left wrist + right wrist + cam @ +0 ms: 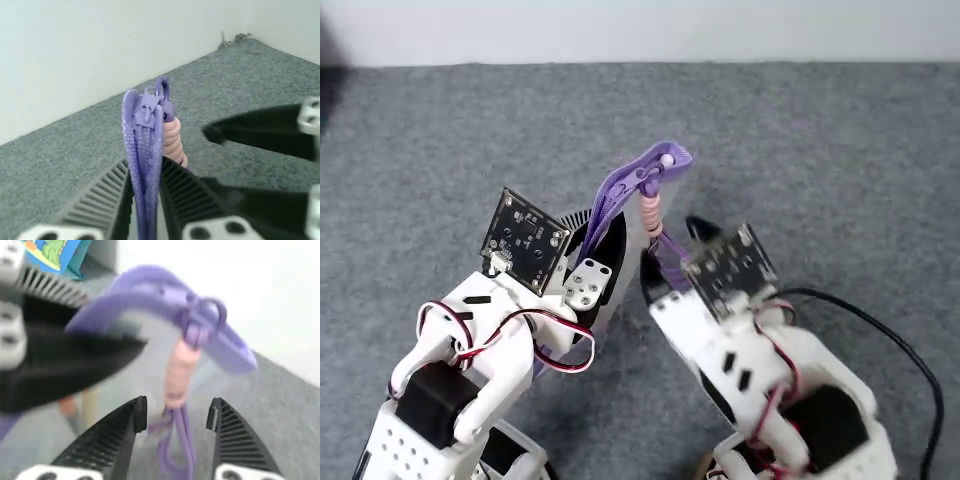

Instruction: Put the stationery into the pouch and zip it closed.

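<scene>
Grey carpet, white wall at far side. Your left gripper [145, 175] clamps pouch [635, 195] by zip edge; pouch stands upright mid-table, zip running near to far. Your right gripper [177, 412] gapes wide, pink cord [177, 375] hanging just ahead of its tips; right arm nearer.
</scene>
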`<state>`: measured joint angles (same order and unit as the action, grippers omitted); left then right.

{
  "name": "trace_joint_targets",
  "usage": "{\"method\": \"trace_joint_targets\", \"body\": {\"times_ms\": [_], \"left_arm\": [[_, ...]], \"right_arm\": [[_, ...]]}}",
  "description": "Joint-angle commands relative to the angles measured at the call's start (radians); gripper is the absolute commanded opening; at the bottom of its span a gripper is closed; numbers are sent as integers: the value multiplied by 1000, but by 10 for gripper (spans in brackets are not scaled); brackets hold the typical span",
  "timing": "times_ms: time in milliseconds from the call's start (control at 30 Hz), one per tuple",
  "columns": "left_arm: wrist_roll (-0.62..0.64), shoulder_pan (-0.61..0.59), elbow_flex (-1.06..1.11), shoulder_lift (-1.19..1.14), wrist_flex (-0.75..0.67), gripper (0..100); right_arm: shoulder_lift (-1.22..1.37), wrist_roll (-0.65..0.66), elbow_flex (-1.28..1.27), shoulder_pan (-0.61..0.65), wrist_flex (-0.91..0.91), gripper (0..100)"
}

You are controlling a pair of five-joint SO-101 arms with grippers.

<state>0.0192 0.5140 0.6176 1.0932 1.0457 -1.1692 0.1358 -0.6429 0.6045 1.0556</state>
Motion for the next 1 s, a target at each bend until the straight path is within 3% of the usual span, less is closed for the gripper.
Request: {"method": "trace_joint_targets", "body": {"times_ms": [0,133,333,400,667,967], "left_arm": [[-8,-5,-28,23,-2,9],[-8,-5,-28,23,-2,9],[-8,-5,-27,26,-2,9],[-9,-5,-25,28,-2,9],[-11,-5,-27,31,-2,9],[-9,-5,-45,31,6,9]], "right_arm": [[84,-11,15,5,-114,213],[134,-9,15,5,-173,187],[140,-6,15,5,-251,4],[137,-6,15,-8,-251,16],[157,38,12,-260,-257,8],[337,63,-51,-519,-455,8]]}}
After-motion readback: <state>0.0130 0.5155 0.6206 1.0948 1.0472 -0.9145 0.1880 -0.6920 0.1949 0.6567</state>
